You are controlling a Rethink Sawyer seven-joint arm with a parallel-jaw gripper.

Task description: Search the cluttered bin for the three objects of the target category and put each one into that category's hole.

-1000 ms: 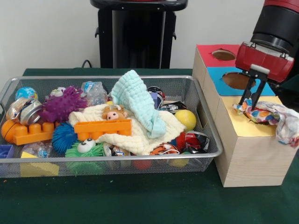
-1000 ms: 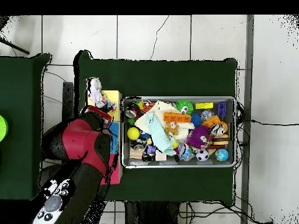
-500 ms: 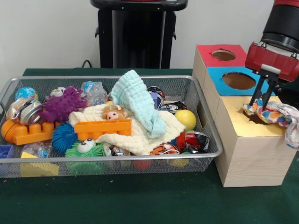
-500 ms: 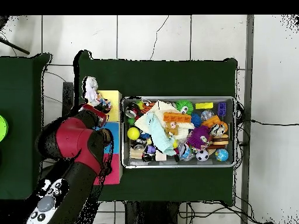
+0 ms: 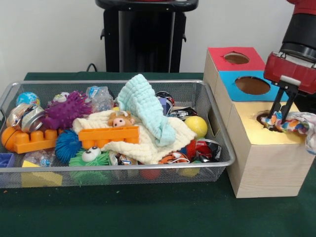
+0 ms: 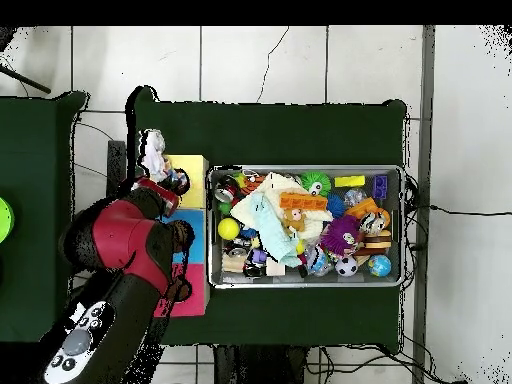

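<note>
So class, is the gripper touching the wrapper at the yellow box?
Touching. The front view shows the gripper with its tips pressed into the wrapper at the hole in the yellow box.

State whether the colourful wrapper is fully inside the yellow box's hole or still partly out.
Partly out: the wrapper bunches over the hole's rim and trails off the box's side.

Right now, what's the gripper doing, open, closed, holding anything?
Gripper: closed on the colourful wrapper, its fingers pinching it at the hole in the yellow box.
</note>
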